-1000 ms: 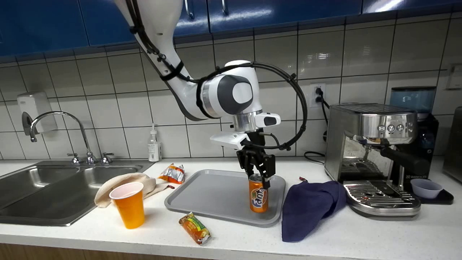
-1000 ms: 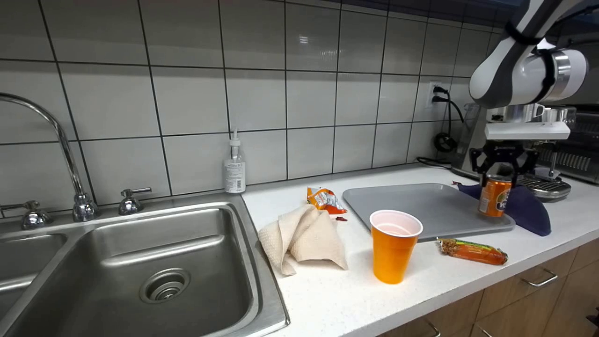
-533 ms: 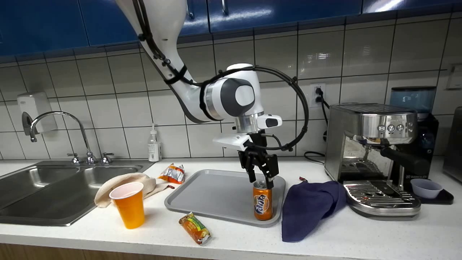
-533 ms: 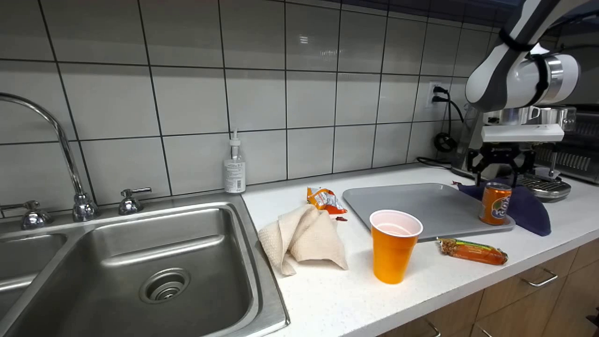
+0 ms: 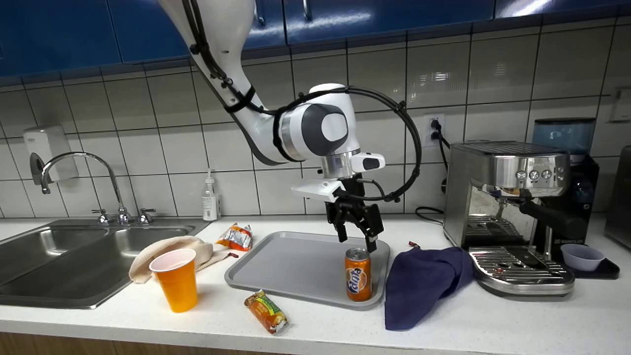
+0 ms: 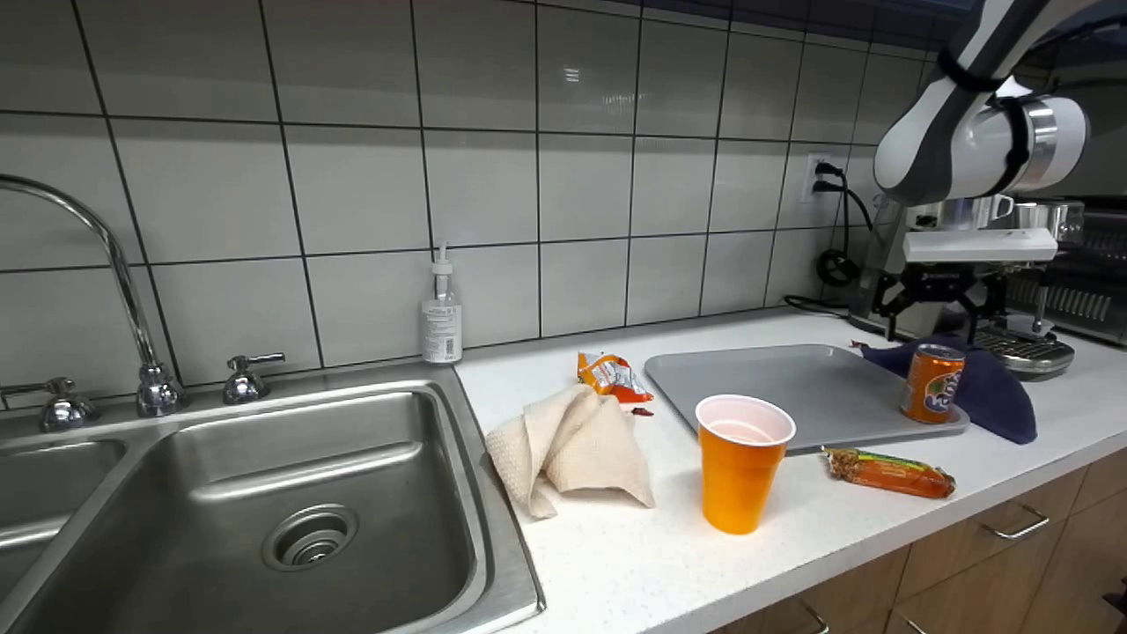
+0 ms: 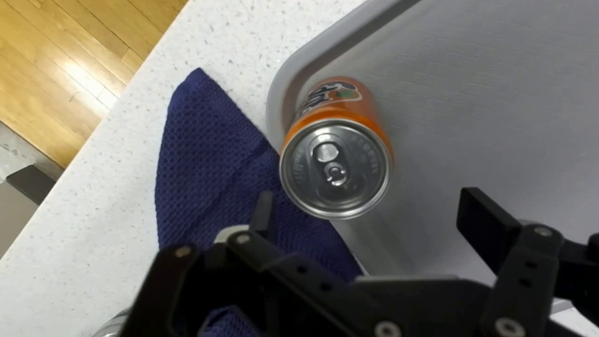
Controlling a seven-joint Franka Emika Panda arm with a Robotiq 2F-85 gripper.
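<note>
Can (image 5: 358, 274): smooth orange metal cylinder, upright on tray (image 5: 296, 266), 4 o'clock of its centre in an exterior view
Can axis: vertical; logo (image 5: 356, 280) faces the camera, 6 o'clock; lid (image 7: 335, 171) up
Gripper (image 5: 356, 244): jaws spread wide, near can's lid, apart from it
Tray: flat, grey, rounded corners, raised rim
Cloth (image 5: 426, 286): navy, honeycomb weave, can's 3 o'clock there

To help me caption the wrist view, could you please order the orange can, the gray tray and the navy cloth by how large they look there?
1. Gray tray, though it runs out of the picture
2. Navy cloth, partly hidden by the gripper
3. Orange can, its top probably magnified by nearness
</note>
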